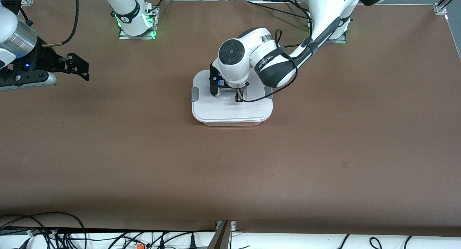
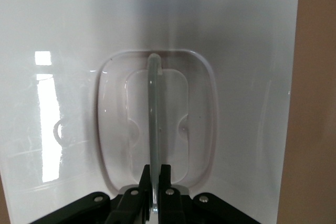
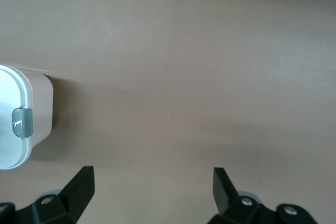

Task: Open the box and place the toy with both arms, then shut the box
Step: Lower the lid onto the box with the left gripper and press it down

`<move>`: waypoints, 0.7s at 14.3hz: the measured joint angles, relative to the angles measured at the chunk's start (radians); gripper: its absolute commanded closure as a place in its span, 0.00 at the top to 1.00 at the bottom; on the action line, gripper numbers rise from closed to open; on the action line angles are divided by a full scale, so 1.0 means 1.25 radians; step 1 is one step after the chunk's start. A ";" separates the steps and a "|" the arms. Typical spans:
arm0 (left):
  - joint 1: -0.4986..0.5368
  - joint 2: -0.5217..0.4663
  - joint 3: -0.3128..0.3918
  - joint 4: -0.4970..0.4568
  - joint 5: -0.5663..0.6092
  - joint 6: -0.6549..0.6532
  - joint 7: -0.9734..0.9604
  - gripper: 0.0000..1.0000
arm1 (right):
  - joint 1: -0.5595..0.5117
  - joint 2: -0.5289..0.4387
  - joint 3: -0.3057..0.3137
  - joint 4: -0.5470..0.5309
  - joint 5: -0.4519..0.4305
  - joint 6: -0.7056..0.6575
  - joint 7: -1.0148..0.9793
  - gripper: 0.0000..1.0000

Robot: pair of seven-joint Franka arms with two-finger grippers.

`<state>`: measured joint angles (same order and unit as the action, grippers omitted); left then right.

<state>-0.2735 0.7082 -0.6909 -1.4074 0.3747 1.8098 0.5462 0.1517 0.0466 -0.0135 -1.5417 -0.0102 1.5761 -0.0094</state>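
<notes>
The box stands mid-table, its white lid lying on the pinkish tub. A grey clip shows on the side toward the right arm's end, and it is seen again as the clip in the right wrist view. My left gripper is down on the lid's middle, shut on the clear handle, which stands upright between its fingers. It shows as the left gripper under the wrist in the front view. My right gripper waits open over bare table at the right arm's end, holding nothing. The toy is out of view.
The brown table stretches around the box. Both arm bases, the right base among them, stand along the edge farthest from the front camera. Loose cables lie off the edge nearest to it.
</notes>
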 measured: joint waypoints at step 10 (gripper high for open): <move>0.001 0.002 0.005 0.000 0.001 0.006 0.014 1.00 | 0.000 0.000 0.000 0.000 0.001 0.001 0.000 1.00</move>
<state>-0.2717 0.7102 -0.6851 -1.4079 0.3759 1.8177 0.5635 0.1517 0.0466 -0.0134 -1.5417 -0.0092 1.5769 -0.0094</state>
